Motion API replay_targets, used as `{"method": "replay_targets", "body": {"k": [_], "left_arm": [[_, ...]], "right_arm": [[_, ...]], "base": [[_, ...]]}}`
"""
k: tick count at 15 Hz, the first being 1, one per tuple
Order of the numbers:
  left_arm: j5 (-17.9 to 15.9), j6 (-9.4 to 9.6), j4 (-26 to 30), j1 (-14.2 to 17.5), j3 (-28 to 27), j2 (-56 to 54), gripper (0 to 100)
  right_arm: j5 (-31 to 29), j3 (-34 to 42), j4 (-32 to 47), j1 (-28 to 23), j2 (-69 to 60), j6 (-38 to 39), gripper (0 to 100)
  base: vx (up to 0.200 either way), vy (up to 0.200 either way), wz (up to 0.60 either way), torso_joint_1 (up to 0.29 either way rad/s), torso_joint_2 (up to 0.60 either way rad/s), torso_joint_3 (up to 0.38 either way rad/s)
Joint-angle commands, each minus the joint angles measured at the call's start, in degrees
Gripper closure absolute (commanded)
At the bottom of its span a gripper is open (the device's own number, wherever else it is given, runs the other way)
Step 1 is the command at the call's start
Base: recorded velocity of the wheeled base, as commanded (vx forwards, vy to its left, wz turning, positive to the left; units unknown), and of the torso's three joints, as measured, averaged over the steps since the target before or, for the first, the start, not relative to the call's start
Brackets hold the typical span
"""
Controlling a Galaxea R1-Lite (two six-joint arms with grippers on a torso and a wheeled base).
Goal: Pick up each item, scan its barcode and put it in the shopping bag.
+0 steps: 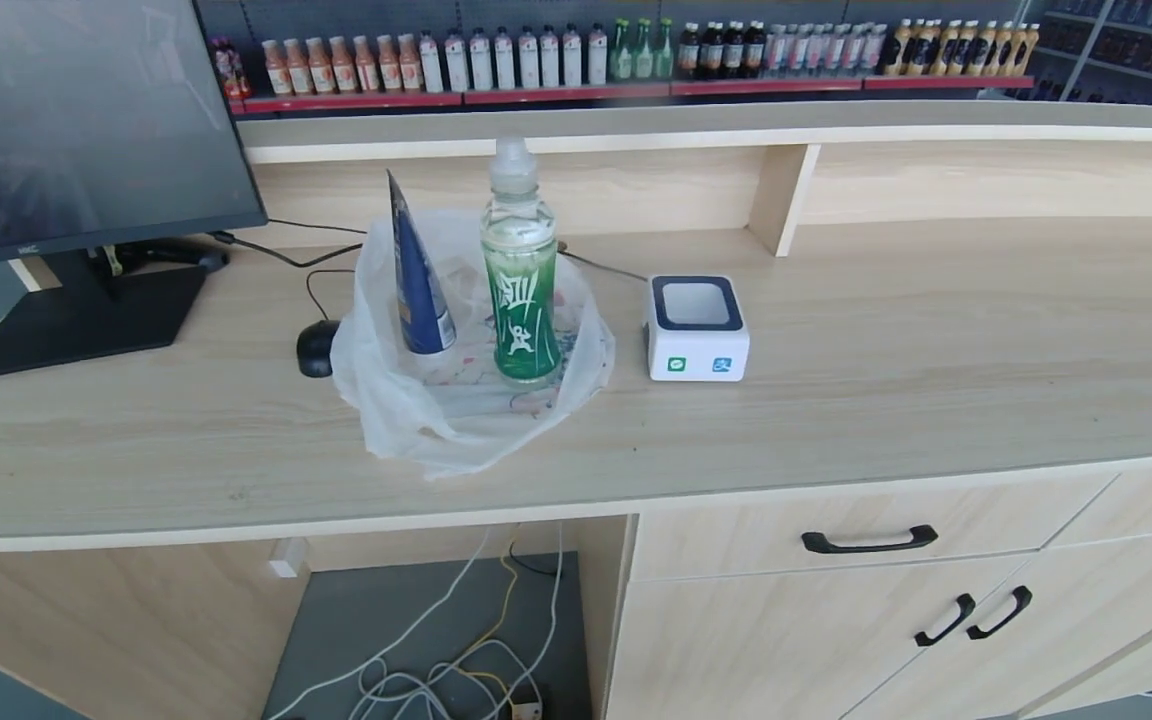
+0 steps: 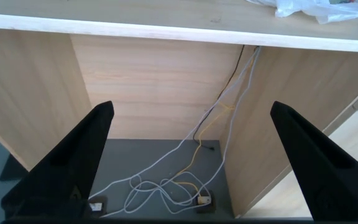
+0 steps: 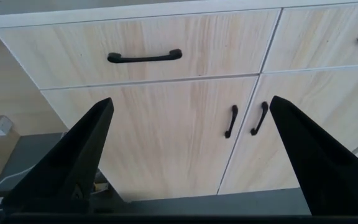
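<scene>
- My left claw point(image 2: 191, 109) is wide open, with its two black fingers point(image 2: 73, 162) standing well apart. It sits low, facing the open recess under the table point(image 2: 166, 28), where a tangle of cables point(image 2: 166, 186) lies on the dark floor.
- My right claw point(image 3: 190, 102) is spread just as wide, fingers point(image 3: 316, 168) well apart. It faces the table's cabinet front, which has a drawer handle point(image 3: 145, 57) higher up and two upright door handles point(image 3: 230, 121) side by side lower down.
- On the table, left of the middle, I see the shopping bag point(image 1: 381, 390) — thin white plastic, slumped open with its walls sagging onto the tabletop.
- The green bottle point(image 1: 519, 300) stands upright inside the bag, toward its right side, with its cap on.
- The blue tube point(image 1: 419, 290) stands in the bag too, just left of the bottle and apart from it. Its broad end is down and its narrow tip up, leaning slightly left.
- The scanner point(image 1: 696, 330) — a small white box with a dark-framed window on top — sits on the table just right of the bag, with a narrow gap between them.
- A black mouse point(image 1: 316, 348) lies at the bag's left edge, and the monitor point(image 1: 86, 120) stands at the far left on a black foot.
- Beyond the table's far side, a red-edged shelf point(image 1: 636, 92) carries a long row of bottles.
</scene>
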State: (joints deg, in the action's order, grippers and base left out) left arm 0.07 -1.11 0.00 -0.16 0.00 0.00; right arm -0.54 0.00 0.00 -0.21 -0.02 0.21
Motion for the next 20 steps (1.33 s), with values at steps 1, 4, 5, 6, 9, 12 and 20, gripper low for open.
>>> {"method": "replay_targets", "body": {"k": [1,4,5,6,9,12,20], "left_arm": [[0.0,-0.03,0.0,0.1,0.0,0.1,0],[0.0,-0.03,0.0,0.1,0.0,0.1,0],[0.0,-0.03,0.0,0.0,0.0,0.1,0],[0.0,-0.03,0.0,0.0,0.0,0.1,0],[0.0,0.05,0.0,0.0,0.0,0.1,0],[0.0,0.05,0.0,0.0,0.0,0.1,0],[0.0,0.14,0.0,0.1,0.0,0.1,0]], "right_arm": [[0.0,0.0,0.0,0.0,0.1,0.1,0],[-0.1,0.0,0.0,-0.1,0.1,0.1,0],[-0.1,0.0,0.0,-0.1,0.1,0.1,0],[-0.1,0.0,0.0,0.0,0.1,0.0,0],[-0.1,0.0,0.0,0.0,0.2,-0.5,0],[-0.1,0.0,0.0,0.0,0.1,-0.4,0],[-0.1,0.0,0.0,0.0,0.1,-0.2,0]], "base": [[0.0,-0.2,0.0,0.002,0.0,0.007],[0.0,-0.2,0.0,0.001,0.0,0.001],[0.0,-0.2,0.0,0.002,0.01,0.002],[0.0,-0.2,0.0,0.002,0.0,-0.002],[0.0,-0.133,0.0,0.003,0.0,0.002],[0.0,0.0,0.0,0.0,0.0,0.0],[0.0,0.0,0.0,0.0,0.0,0.0]]}}
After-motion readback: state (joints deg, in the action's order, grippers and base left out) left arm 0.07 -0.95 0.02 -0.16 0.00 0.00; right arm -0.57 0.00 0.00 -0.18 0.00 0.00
